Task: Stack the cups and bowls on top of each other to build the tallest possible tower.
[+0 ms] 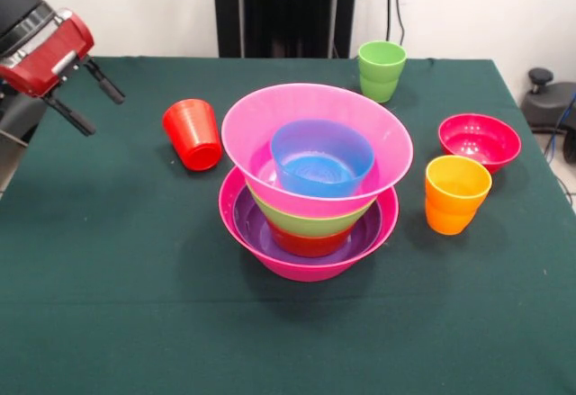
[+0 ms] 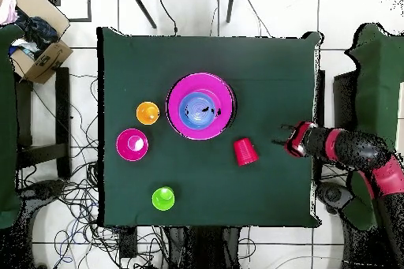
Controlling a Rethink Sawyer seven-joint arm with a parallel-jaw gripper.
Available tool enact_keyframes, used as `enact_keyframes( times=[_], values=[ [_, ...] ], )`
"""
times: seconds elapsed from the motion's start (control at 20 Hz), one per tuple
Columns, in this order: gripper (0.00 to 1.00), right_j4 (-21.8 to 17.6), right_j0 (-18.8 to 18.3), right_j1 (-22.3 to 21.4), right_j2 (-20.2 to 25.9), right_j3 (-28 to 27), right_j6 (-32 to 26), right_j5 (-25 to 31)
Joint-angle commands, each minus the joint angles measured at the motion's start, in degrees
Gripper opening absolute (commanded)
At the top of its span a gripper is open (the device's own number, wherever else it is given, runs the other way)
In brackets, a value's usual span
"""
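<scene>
The tower point(image 1: 310, 188) stands mid-table: a large hot-pink bowl point(image 1: 306, 264) as base, holding purple, orange-red and lime green bowls, then a second hot-pink bowl point(image 1: 360, 116) with a blue bowl point(image 1: 321, 157) inside. It also shows in the overhead view point(image 2: 201, 106). A red cup point(image 1: 192, 134) lies on its side to its left. A green cup point(image 1: 382, 69), an orange cup point(image 1: 457, 193) and a crimson bowl point(image 1: 479, 140) stand upright on the right. My gripper point(image 1: 104, 114) is open and empty above the table's left edge, apart from the red cup point(image 2: 245, 151).
The robot's pedestal point(image 1: 286, 8) stands behind the table's far edge. The green cloth point(image 1: 135, 305) covers the table. In the overhead view my arm point(image 2: 347, 149) reaches in from off the table's side, and a cardboard box point(image 2: 39, 49) and cables lie on the floor.
</scene>
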Motion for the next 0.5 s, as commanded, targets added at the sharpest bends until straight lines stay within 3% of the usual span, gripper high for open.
enact_keyframes(
  times=[0.05, 0.5],
  values=[
    [1.0, -4.91, 0.95, 4.06, -0.98, 2.84, -13.75, 2.76],
    [1.0, -8.78, 0.06, 6.78, -2.28, 4.63, -11.71, -1.24]
  ],
)
